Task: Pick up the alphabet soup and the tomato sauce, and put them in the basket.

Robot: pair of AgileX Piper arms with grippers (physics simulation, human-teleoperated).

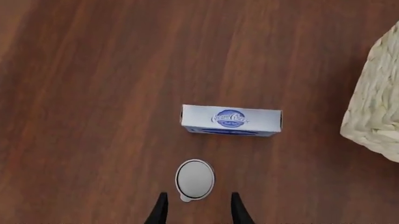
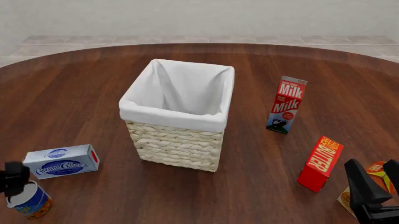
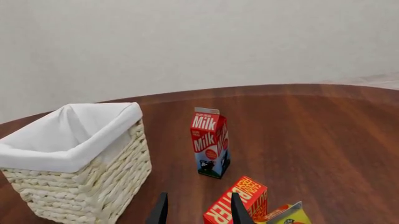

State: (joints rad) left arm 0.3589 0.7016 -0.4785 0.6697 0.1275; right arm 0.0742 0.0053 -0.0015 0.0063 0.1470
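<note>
Alphabet soup (image 2: 28, 200), at 7 o'clock of the empty basket (image 2: 181, 140), sits under the open left claw (image 1: 195, 207); nothing delivered.

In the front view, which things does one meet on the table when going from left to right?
alphabet soup → cream cheese box → basket → milk carton → butter box → orange carton, partly hidden behind the right pincer.
</note>
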